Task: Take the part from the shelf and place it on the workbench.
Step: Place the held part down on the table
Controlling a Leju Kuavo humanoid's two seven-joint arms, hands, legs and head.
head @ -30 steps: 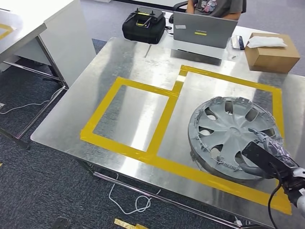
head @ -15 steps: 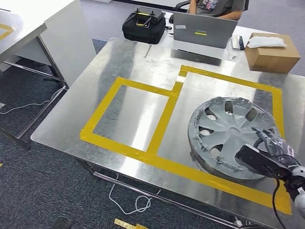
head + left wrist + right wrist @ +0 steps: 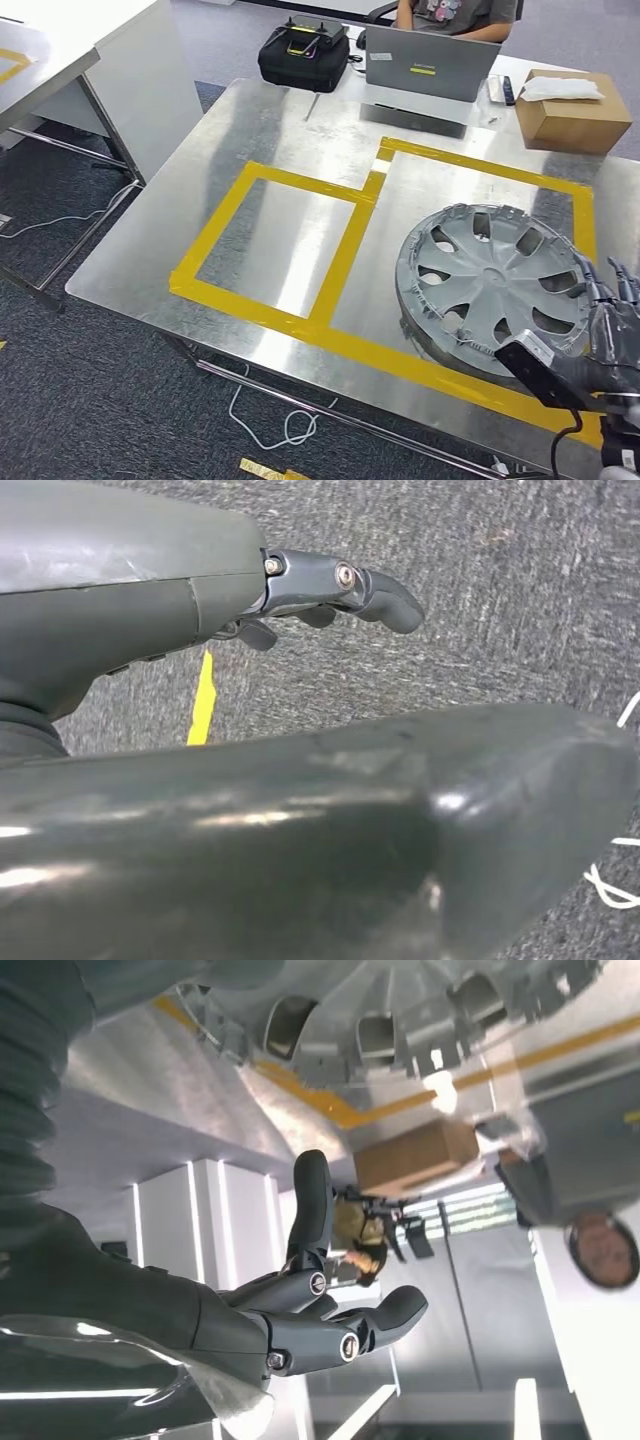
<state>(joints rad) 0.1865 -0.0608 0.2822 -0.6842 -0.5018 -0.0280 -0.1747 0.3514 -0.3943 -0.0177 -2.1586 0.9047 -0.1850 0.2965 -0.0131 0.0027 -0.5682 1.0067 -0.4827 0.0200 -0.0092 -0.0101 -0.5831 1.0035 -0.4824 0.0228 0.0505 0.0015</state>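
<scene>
At the workbench's (image 3: 226, 130) near right corner our right hand (image 3: 613, 318) hangs just beside the wheel cover (image 3: 490, 285), fingers (image 3: 589, 275) spread and holding nothing. The wheel cover lies flat inside the larger yellow tape frame (image 3: 483, 165). Our left hand (image 3: 332, 585) hangs over grey carpet, fingers loosely extended, empty. Beyond the workbench we see a laptop (image 3: 430, 62), a cardboard box (image 3: 573, 112) and a black case (image 3: 302, 55)

This is an office turned robotics lab. A shiny steel table (image 3: 226, 150) marked with yellow tape rectangles (image 3: 332, 270) stands on grey carpet (image 3: 90, 390). A person works behind a grey laptop (image 3: 430, 62).
</scene>
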